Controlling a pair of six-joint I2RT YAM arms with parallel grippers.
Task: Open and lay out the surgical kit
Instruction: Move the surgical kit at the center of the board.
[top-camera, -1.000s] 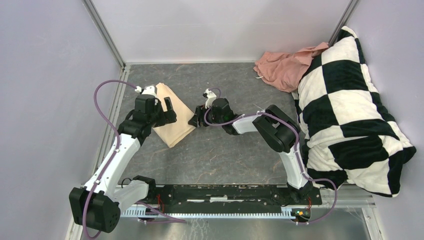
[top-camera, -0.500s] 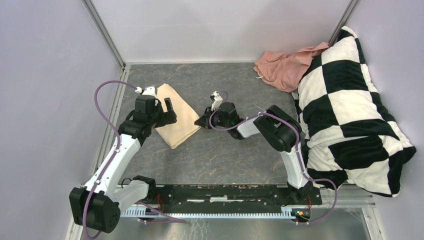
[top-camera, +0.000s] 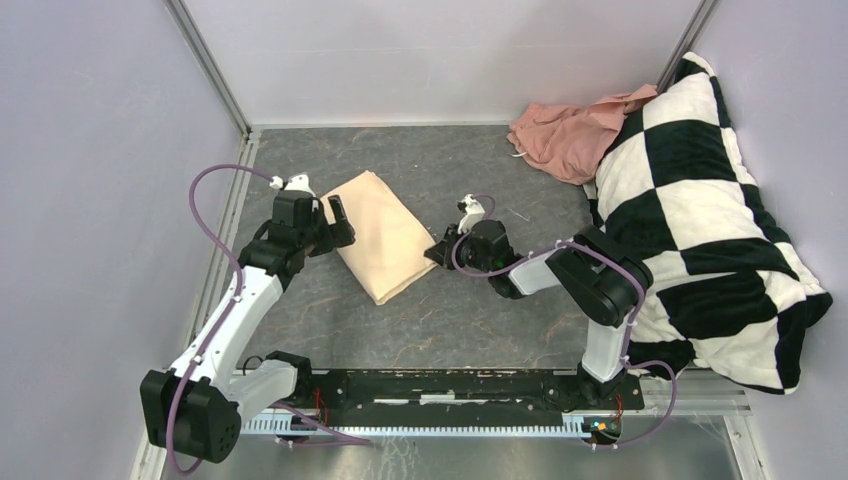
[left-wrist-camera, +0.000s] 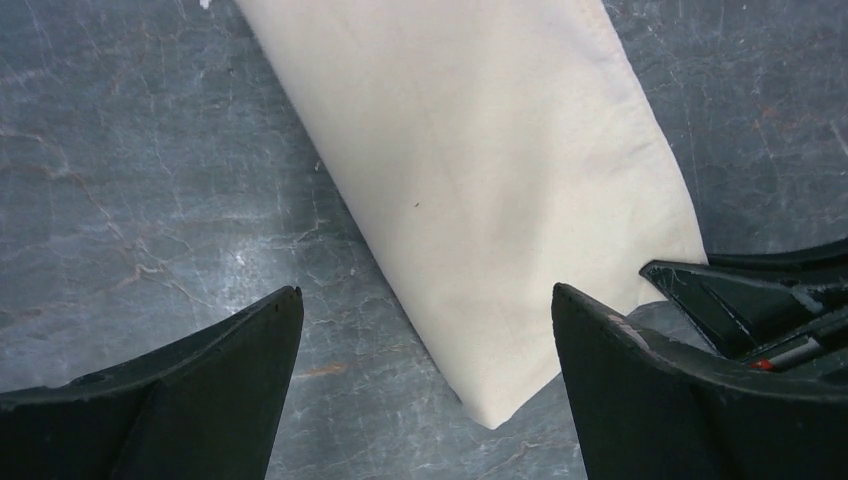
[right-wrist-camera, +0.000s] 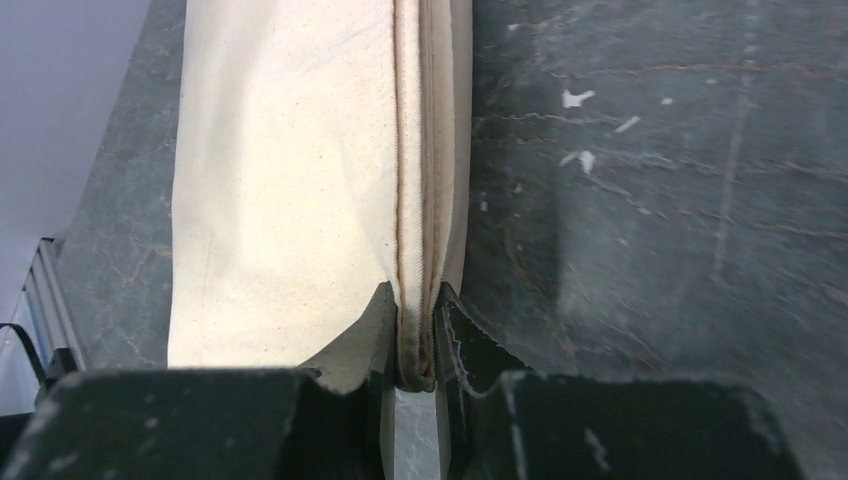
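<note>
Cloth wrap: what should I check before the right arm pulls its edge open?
1. Right gripper shut on the cloth wrap's hemmed edge: ok.
2. Left gripper anchoring the wrap: not ok, open, gripping nothing.
3. Wrap lying flat on the table: ok.
4. Pink cloth and checkered pillow apart from the wrap: ok.
5. What is inside the wrap: cannot tell, folded shut.

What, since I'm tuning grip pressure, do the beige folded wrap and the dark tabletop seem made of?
The beige folded cloth wrap: woven fabric, probably cotton, matte; a stitched hem and fine weave show in the right wrist view. The dark grey tabletop: stone-look, veined, faintly glossy; possibly printed laminate or mat, cannot tell.
</note>
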